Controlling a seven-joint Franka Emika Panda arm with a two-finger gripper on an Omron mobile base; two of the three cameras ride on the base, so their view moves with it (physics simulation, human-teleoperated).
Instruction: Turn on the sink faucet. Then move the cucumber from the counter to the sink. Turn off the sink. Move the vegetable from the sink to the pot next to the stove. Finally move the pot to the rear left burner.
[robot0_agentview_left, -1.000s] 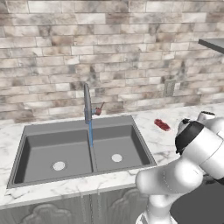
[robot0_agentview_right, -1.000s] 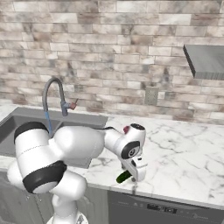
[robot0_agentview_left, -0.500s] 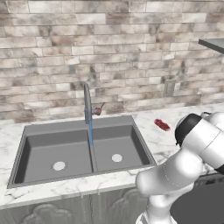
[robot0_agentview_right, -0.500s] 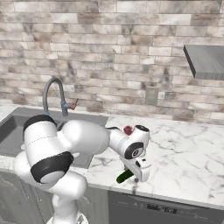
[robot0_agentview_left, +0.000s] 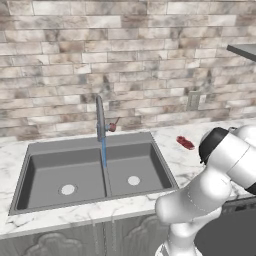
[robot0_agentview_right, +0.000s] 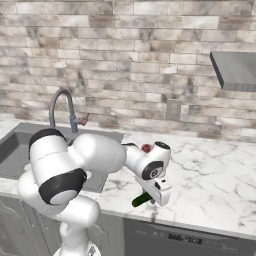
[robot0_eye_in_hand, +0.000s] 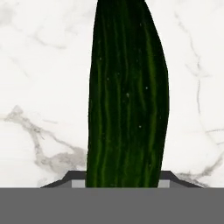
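The dark green cucumber (robot0_eye_in_hand: 127, 96) lies on the white marble counter (robot0_eye_in_hand: 39, 65) and runs up the middle of the hand view. My gripper (robot0_eye_in_hand: 122, 179) is down over it, and both dark fingertips (robot0_eye_in_hand: 74, 177) press against its sides. From the right base view, the gripper (robot0_agentview_right: 154, 196) points down at the counter's front edge with the cucumber (robot0_agentview_right: 141, 199) sticking out to its left. The grey gooseneck sink faucet (robot0_agentview_left: 100, 117) pours a blue stream into the dark double sink (robot0_agentview_left: 50, 172). The pot and stove are out of view.
A small red object (robot0_agentview_left: 185, 143) lies on the counter right of the sink. A wall outlet (robot0_agentview_right: 173, 110) sits on the brick backsplash. A grey hood (robot0_agentview_right: 235, 70) hangs at the upper right. Bare marble (robot0_agentview_right: 220, 175) stretches right of the gripper.
The jaws have closed in from wide open onto the cucumber's sides. The arm's elbow has shifted slightly; the cucumber has stayed on the counter.
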